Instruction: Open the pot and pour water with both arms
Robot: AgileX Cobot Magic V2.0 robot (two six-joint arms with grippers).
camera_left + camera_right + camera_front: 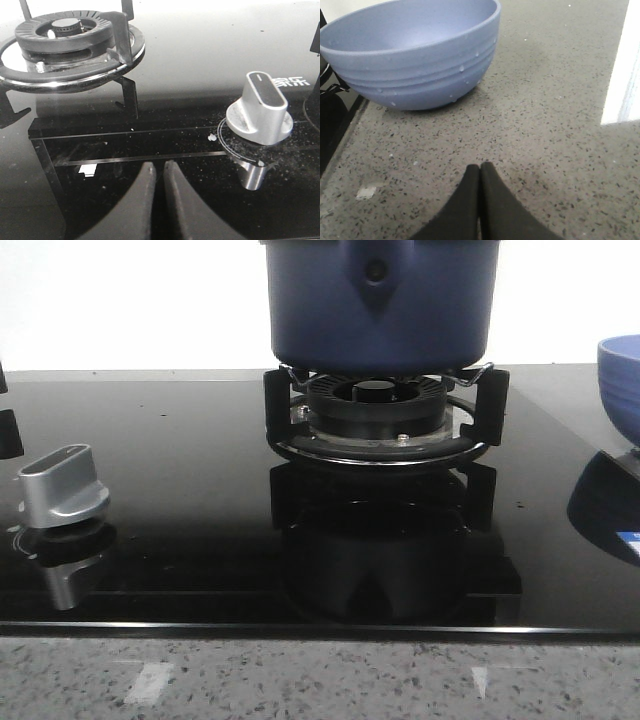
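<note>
The dark navy-blue pot (380, 310) sits on the gas burner grate (378, 405) at the back middle of the front view. Its pointed handle bracket with a rivet (375, 275) faces me. The pot's top is cut off by the frame, so any lid is out of view. Neither gripper shows in the front view. My left gripper (159, 167) is shut and empty, low over the black glass hob. My right gripper (480, 167) is shut and empty over the speckled counter. The pot does not show in either wrist view.
A silver stove knob (62, 485) stands on the hob at the left, close beside my left gripper in its wrist view (260, 107), with the burner ring (65, 32) beyond. A lighter-blue bowl (622, 380) stands at the right edge, a short way beyond my right gripper (415, 55).
</note>
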